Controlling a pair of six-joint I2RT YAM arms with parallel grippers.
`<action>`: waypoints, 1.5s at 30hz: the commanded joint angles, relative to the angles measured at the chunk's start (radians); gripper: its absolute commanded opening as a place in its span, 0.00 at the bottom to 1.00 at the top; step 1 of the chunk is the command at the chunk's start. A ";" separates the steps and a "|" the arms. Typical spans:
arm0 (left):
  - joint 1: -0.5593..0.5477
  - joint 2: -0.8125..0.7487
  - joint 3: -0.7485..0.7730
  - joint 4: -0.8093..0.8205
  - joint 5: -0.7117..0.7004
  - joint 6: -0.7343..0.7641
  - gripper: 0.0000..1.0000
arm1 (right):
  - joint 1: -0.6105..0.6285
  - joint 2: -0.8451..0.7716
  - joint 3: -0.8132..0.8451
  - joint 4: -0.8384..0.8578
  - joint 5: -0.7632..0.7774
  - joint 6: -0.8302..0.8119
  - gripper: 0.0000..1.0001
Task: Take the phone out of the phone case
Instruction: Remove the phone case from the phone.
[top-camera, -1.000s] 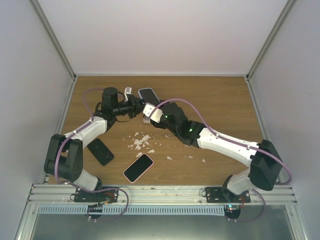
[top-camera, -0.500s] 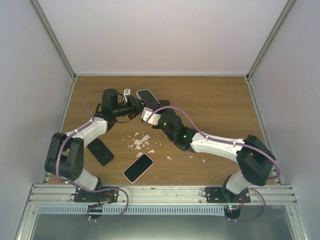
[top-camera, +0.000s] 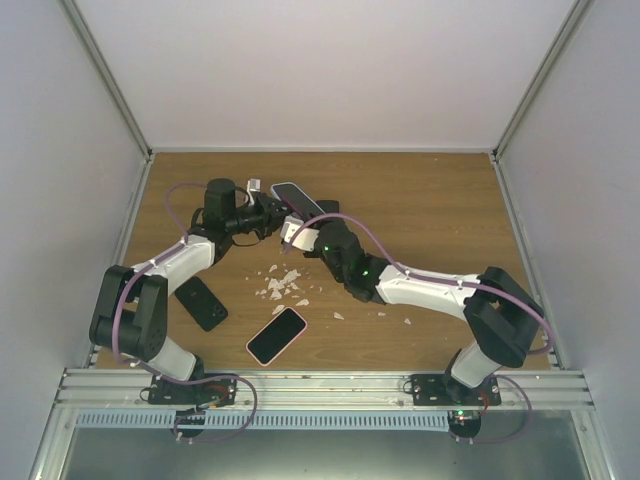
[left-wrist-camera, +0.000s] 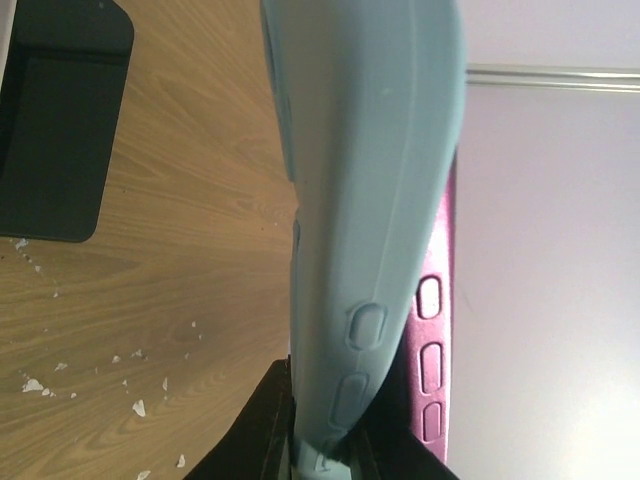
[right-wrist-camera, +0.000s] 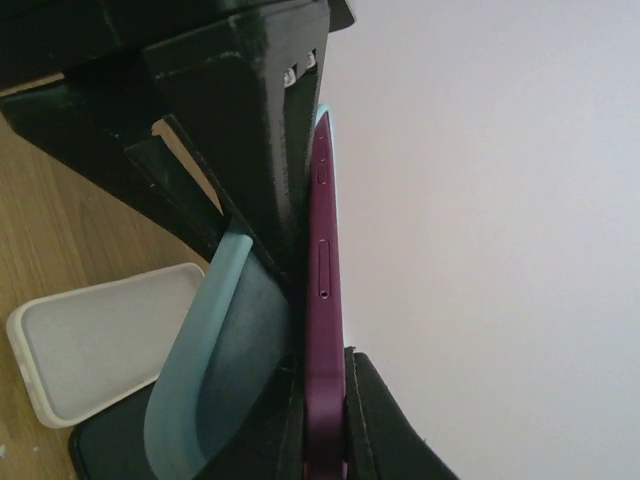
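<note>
Mid-peel: phone (right-wrist-camera: 322, 330) and pale blue case (left-wrist-camera: 370, 150) held up between both arms, toward 12 o'clock over the worktop (top-camera: 430, 200).
Narrow pinch of left tool (left-wrist-camera: 330, 450) on the case edge; right tool (right-wrist-camera: 325, 445) clamped on the phone's side, case lip curling off. Best pulled apart slowly, phone drawn toward 3 o'clock, case kept steady, both grips firm against slipping.

We see white shells and black joints on the left arm (top-camera: 172, 262) and right arm (top-camera: 432, 290), with purple cables (top-camera: 172, 195) looping alongside.
</note>
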 joint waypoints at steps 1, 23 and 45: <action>-0.010 -0.030 -0.007 0.057 0.108 0.050 0.00 | -0.039 -0.024 0.046 -0.077 0.063 0.068 0.00; -0.008 -0.030 0.005 -0.144 -0.084 0.276 0.00 | -0.060 -0.139 0.243 -0.328 -0.041 0.192 0.01; 0.028 -0.009 0.216 -0.419 0.081 0.868 0.00 | -0.149 -0.213 0.240 -0.427 -0.090 0.260 0.01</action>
